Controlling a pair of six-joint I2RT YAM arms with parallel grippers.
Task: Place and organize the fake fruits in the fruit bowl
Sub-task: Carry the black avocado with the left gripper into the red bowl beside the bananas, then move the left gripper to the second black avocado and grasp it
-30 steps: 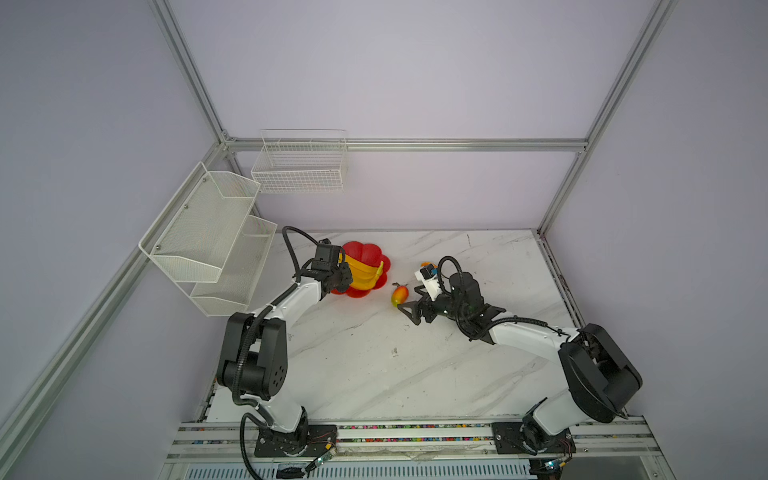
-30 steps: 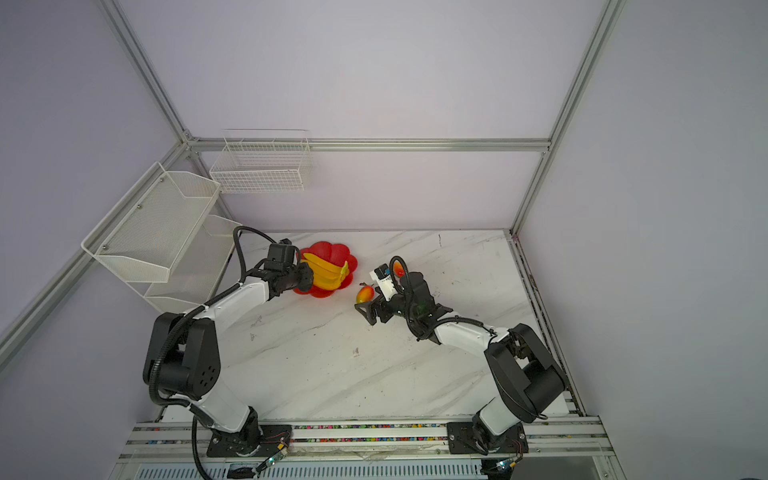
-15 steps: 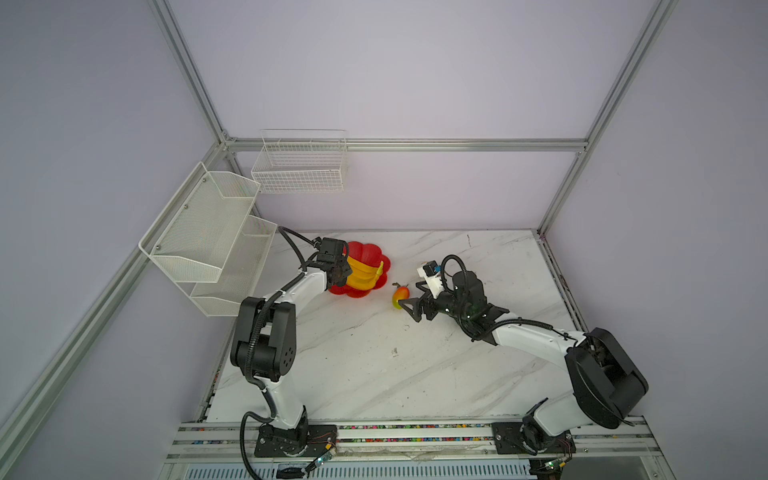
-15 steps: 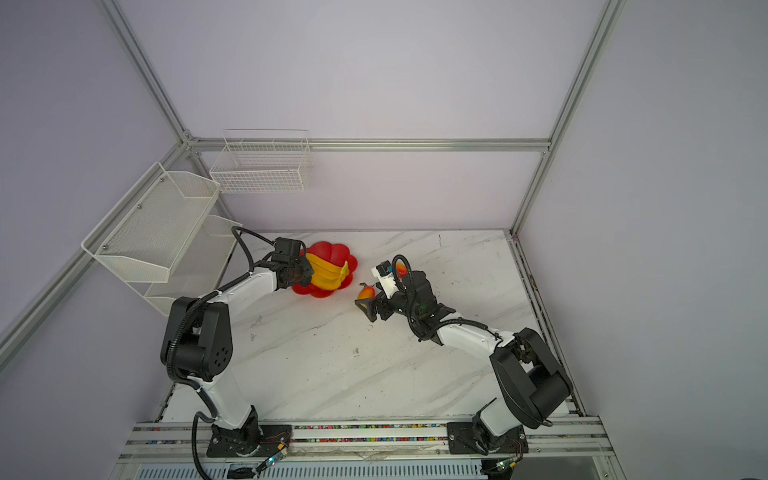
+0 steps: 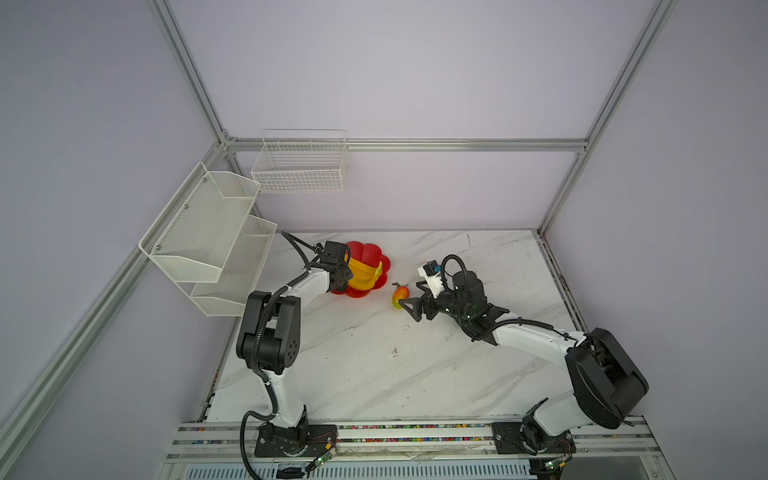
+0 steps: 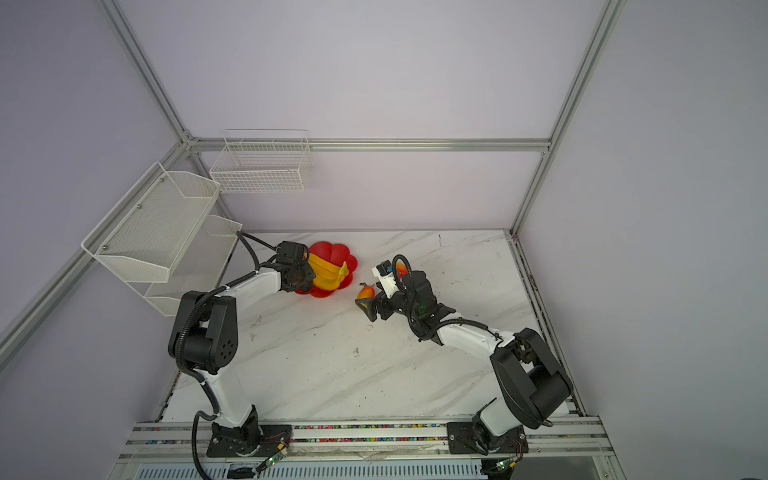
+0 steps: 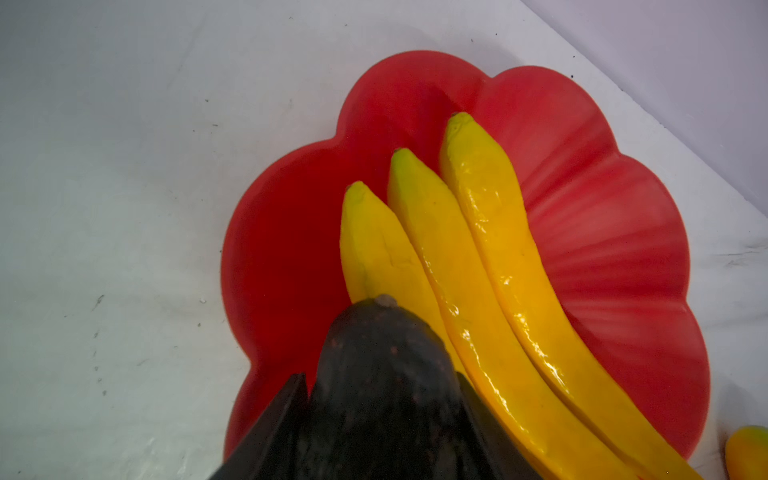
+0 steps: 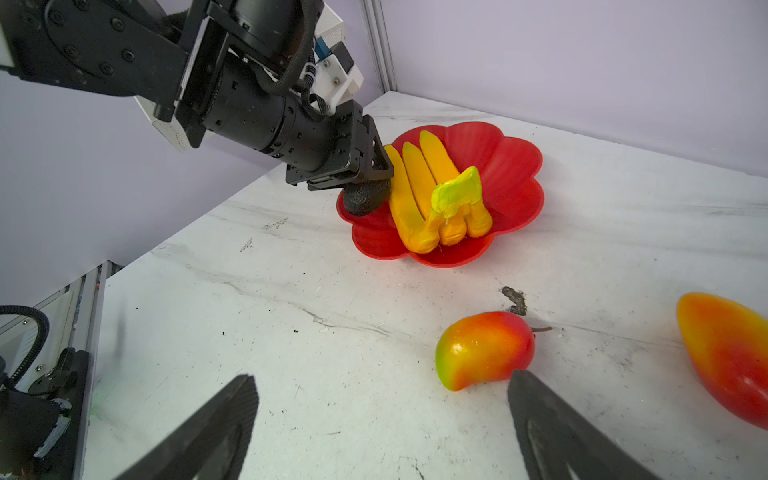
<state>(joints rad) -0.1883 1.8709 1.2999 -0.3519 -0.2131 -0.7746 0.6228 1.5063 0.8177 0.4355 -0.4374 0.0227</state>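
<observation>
The left gripper [image 7: 380, 380] is flanking a black avocado [image 7: 374, 353] with its fingers [image 7: 286, 419]. The fruit's tip is jutting beyond them over the red bowl [image 7: 602, 249], with three bananas [image 7: 449, 270] lying alongside, reaching past the fingertips.

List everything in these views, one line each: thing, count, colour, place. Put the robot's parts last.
fruit bowl: one, red, scalloped rim, back left of the table.
bananas: one bunch of three, yellow, lying in the bowl.
avocado: one seen, black, between the left gripper's fingers at the bowl's rim.
mangoes: two, red-orange to yellow-green, on the table right of the bowl; the second mango lies near the first.
mesh shelf: one, white, two tiers, left wall.
wire basket: one, white, back wall.
table: one, white marble.
left gripper: one, black, half open around the avocado.
right gripper: one, black, open, beside a mango.
</observation>
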